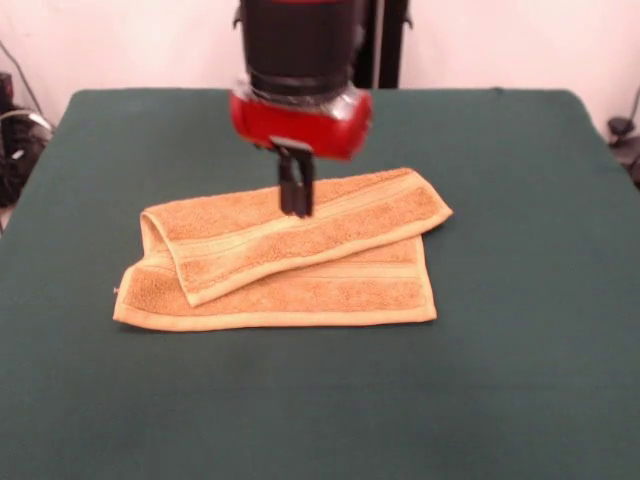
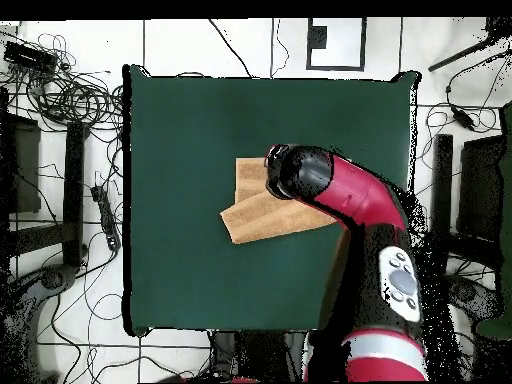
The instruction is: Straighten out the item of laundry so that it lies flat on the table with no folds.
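Plainly the towel is not yet flat: in the front view it lies near the middle of the green bench, doubled over on itself, with an upper layer running slantwise from the near left up to the far right and a lower layer showing beneath it along the near edge. The fold runs along the far long edge, where the cloth curls round. The woven bands show on both layers.

The step in hand looks like a move above the cloth, not a grasp — the arm has its pincer pointing straight down over the near part of the towel, where the lower layer shows, about midway along it. Its two dark fingers hang close together, nearly closed, with only a thin slit between them. The tips hang well above the cloth, and I cannot see any cloth caught between them, so I judge it holds nothing.

The overhead view adds little here, since the arm covers the pincer and part of the towel.

Next, I judge, the upper layer must be taken by its free edge or a free corner — the near right corner looks the most open — then lifted and carried away from the fold until the whole towel lies in one layer.
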Robot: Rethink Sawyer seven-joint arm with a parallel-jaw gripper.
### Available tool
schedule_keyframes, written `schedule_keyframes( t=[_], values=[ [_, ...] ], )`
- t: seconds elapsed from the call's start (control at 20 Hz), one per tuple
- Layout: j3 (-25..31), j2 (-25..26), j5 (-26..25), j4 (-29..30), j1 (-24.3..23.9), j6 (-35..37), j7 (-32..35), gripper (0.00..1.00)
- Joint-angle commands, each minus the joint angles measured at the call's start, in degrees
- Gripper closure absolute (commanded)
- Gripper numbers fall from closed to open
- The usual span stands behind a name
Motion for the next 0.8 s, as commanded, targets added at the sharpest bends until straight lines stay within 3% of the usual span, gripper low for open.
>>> schedule_keyframes(
  t=[0.05,0.8],
  values=[
    [8.74,-1.3,-3.68,12.83,-1.06,-5.73,1.08,1.0],
    [4.16,6.38,-5.62,4.62,4.67,-8.18,8.79,1.0]
  ],
)
